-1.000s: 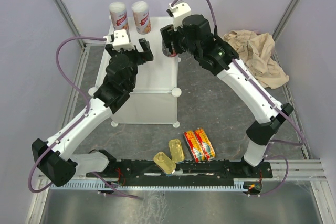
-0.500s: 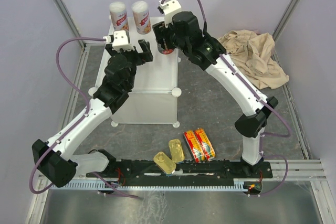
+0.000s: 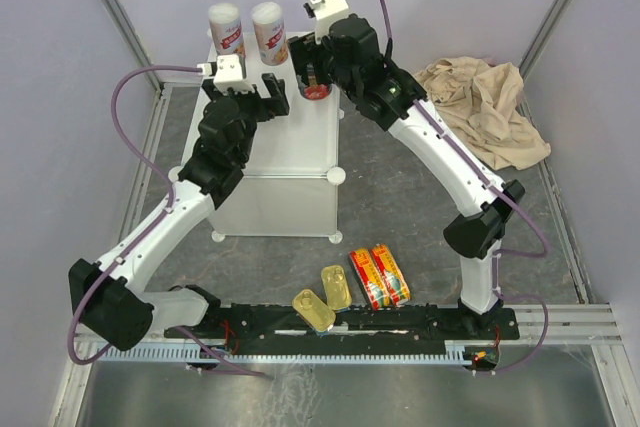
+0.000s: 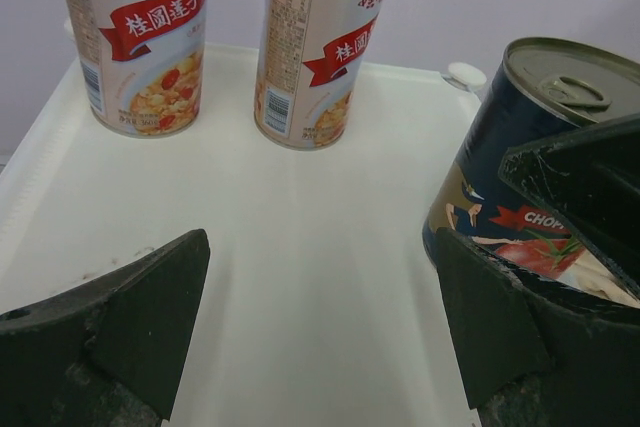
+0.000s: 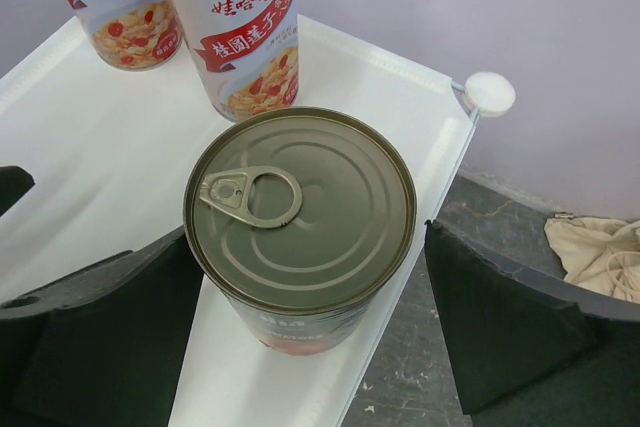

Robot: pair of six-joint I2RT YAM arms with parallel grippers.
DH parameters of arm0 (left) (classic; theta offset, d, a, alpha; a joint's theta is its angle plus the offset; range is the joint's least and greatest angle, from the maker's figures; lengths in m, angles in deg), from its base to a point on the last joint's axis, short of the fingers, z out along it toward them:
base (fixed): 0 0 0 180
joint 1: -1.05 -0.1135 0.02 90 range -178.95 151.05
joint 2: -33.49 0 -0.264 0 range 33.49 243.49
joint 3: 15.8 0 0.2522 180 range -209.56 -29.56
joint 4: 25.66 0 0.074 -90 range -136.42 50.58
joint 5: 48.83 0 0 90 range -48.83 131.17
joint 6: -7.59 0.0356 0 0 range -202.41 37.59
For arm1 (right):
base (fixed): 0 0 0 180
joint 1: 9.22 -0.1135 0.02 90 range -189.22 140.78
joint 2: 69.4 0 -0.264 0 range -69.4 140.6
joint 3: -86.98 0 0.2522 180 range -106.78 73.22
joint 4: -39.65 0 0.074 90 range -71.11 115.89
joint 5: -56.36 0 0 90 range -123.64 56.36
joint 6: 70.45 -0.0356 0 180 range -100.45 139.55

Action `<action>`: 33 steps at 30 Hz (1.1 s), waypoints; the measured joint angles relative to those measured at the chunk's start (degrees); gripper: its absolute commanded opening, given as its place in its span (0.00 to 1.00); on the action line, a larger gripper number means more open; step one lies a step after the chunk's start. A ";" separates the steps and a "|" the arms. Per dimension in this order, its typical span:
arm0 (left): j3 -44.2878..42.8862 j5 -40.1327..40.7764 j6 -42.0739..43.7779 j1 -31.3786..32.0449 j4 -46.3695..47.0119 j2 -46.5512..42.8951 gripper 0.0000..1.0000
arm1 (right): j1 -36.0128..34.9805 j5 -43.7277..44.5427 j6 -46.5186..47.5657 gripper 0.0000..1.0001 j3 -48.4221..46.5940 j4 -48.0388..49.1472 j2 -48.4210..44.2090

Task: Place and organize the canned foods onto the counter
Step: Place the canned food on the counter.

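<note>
Pale lilac walls close in a grey worktop [image 3: 420, 207], speckled and scuffed. At its far left stands a white cube worktop [image 3: 295, 147] with round knobs [image 3: 339, 175] at its corners.

Three of the canned foods stand upright on the white top. Two white-and-red cans [image 4: 140, 37] [image 4: 320, 47] sit side by side at the far edge, and a dark can [image 5: 300, 212] stands near the right edge with its ring-pull lid sealed. The other four tins lie flat on the grey worktop, close to the arms' base rail: two gold tins [image 3: 336, 285] [image 3: 313, 309], and beside them two red-and-yellow tins [image 3: 366, 277] [image 3: 391, 272] touching each other. A crumpled beige cloth [image 3: 490, 107] lies at the far right.

The right gripper [image 5: 310, 337] straddles the dark can with its jaws spread wide. A thin gap shows at the right finger, but contact on the left side cannot be made out. From above, the gripper hides most of that can. The left gripper [image 4: 320, 317] hangs over bare white top with its jaws fully apart, holding nothing.

The tall cans carry red banners reading 娃哈哈 and 桂圆莲子 above a picture of porridge. Their barcodes and nutrition panels are too small to read. The dark can's red label shows only "CHOP" before a gripper finger cuts it off. The print on the flat tins is illegible.
</note>
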 measured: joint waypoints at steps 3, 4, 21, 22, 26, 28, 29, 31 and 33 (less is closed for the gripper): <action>0.00 -1.49 -0.22 -0.26 0.00 0.72 0.99 | 0.13 -0.09 -0.22 0.98 0.55 0.81 -0.02; 0.00 -2.05 -0.33 -0.35 0.00 0.87 0.99 | 0.15 -0.26 -0.35 0.98 1.20 1.38 -0.22; 1.14 -7.72 -2.19 -0.48 0.79 -1.27 0.99 | 0.68 -4.09 -3.93 0.98 8.63 8.35 -7.91; 1.18 -7.93 -2.19 -0.48 0.79 -1.70 0.99 | 0.72 -4.20 -4.11 0.98 9.18 8.92 -8.59; 1.62 -9.51 -2.23 -0.50 0.83 -3.93 0.99 | 0.76 -4.15 -4.90 0.98 13.31 11.19 -12.85; 1.68 -10.60 -2.27 -0.50 0.87 -4.70 0.99 | 0.79 -3.76 -5.20 0.98 16.31 12.70 -15.41; 1.68 -11.04 -2.29 -0.48 0.98 -4.87 0.99 | 0.76 -3.52 -5.35 0.98 17.92 13.16 -16.90; 1.68 -11.89 -2.34 -0.37 1.20 -4.92 0.99 | 0.76 -2.86 -5.62 0.98 21.05 14.29 -19.61; 1.68 -12.44 -2.54 0.00 1.29 -4.66 1.00 | 0.76 -1.84 -5.81 0.98 24.85 15.47 -22.95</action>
